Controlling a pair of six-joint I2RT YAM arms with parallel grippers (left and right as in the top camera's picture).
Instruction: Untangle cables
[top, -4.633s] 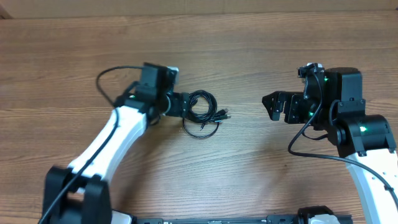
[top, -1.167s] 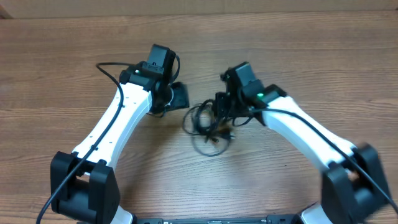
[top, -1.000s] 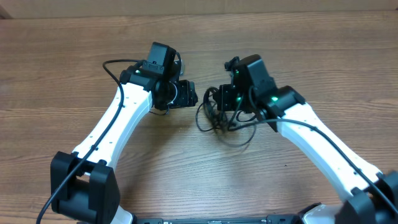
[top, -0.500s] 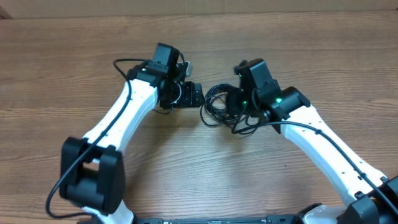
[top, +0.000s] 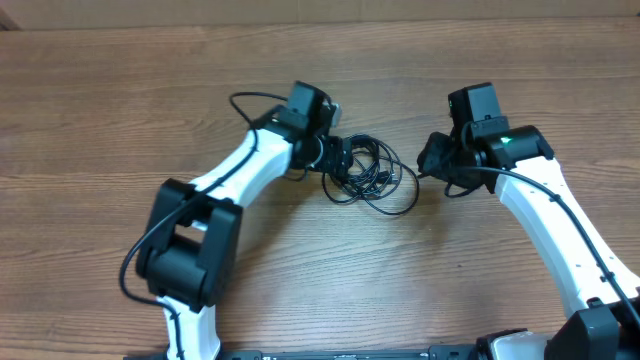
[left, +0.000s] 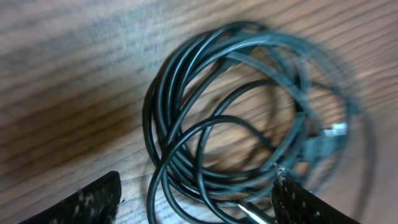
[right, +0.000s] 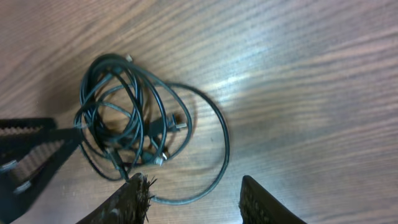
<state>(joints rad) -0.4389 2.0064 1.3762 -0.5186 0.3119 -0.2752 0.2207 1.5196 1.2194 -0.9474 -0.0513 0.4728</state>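
The cables (top: 368, 178) are lying tangled at the centre of the tabletop (top: 120, 120). The left fingers (left: 93, 202) are standing wide open, straddling the cables' left edge. The right fingers (right: 134, 202) are hovering open and empty, just right of them.

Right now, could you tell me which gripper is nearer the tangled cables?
The left gripper: its open jaws straddle the cables, while the right gripper sits off to their side.

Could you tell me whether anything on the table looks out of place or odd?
Only the cables: they lie in a tangled heap on the table, with one loop straggling out from it. Nothing looks damaged.
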